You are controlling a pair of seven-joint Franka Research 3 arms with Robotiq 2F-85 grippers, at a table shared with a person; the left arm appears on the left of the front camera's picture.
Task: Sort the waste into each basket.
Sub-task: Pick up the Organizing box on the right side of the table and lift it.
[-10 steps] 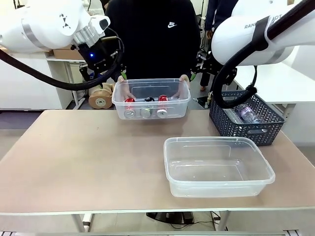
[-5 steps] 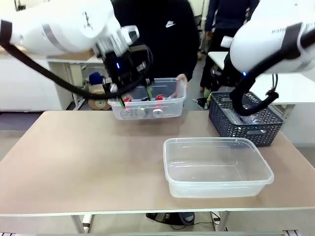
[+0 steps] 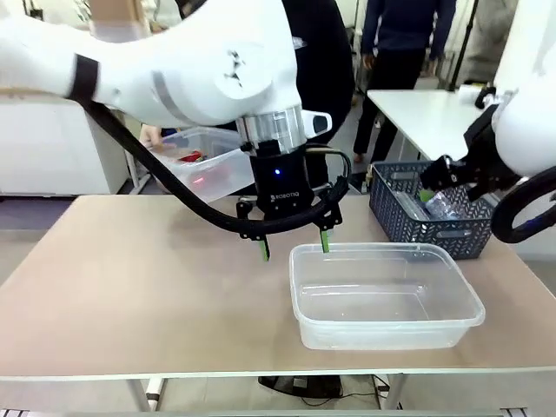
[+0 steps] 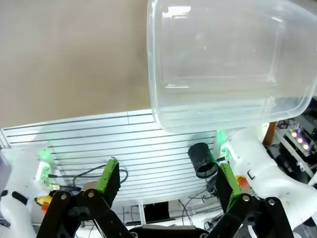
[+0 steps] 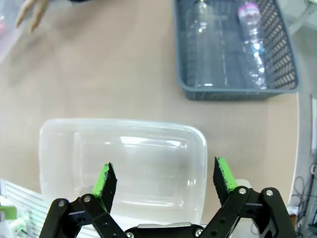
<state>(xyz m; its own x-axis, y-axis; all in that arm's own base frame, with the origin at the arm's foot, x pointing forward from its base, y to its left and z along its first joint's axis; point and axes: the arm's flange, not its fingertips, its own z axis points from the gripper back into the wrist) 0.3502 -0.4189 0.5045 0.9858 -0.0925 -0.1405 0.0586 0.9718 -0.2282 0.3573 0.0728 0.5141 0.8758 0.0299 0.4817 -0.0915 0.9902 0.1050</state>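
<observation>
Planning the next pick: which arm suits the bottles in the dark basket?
Right: the right gripper is nearest the dark basket holding the bottles; the left gripper hovers at the clear tub.

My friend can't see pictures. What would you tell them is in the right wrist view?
The robot's right hand, open, points down at an empty clear tub on a tan table. Past the tub, a dark blue-grey lattice basket holds clear plastic bottles.

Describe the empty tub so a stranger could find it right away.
On the tan table, look near right, in front of the dark lattice basket. The clear rectangular tub there is empty, unlike the other tub, with cans, behind the left arm.
</observation>
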